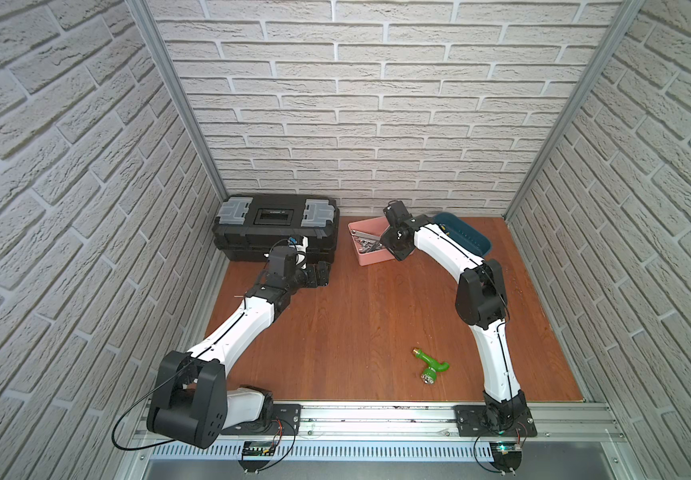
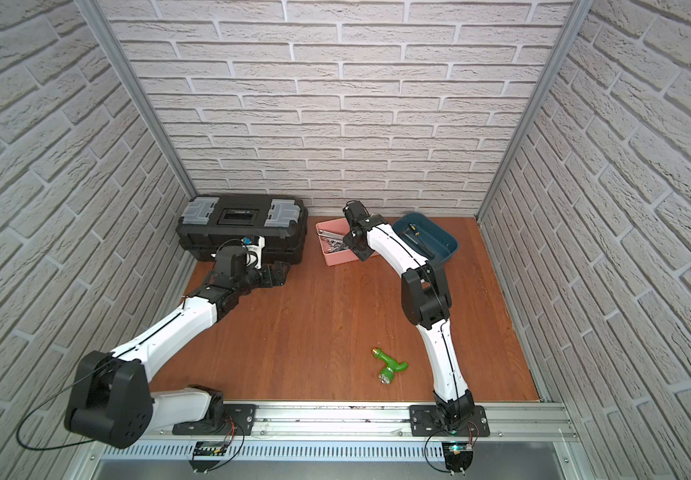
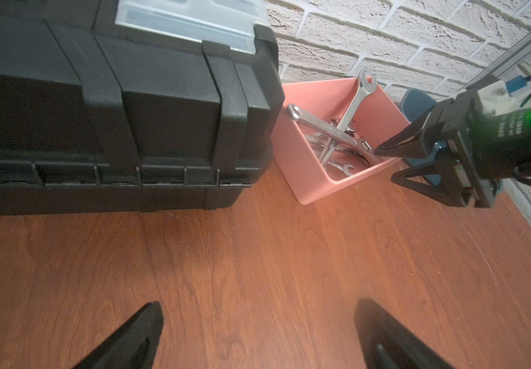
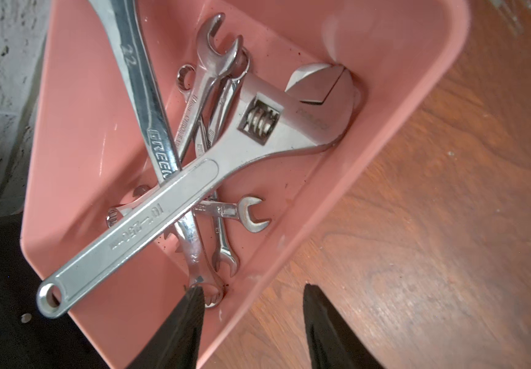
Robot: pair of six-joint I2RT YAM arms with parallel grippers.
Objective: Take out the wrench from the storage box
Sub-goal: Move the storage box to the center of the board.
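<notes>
The right gripper (image 4: 252, 287) is set half-open astride a wall of the pink box (image 4: 75, 127), so wall rather than wrench (image 4: 162, 211) could be pinched; the left gripper (image 3: 257, 303) is held wide.

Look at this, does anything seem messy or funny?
Yes. The wrenches lie in a crisscross heap in the pink box. The big adjustable wrench pokes its handle out over the rim, and a long wrench leans up past it too. A green tap lies alone on the table.
</notes>
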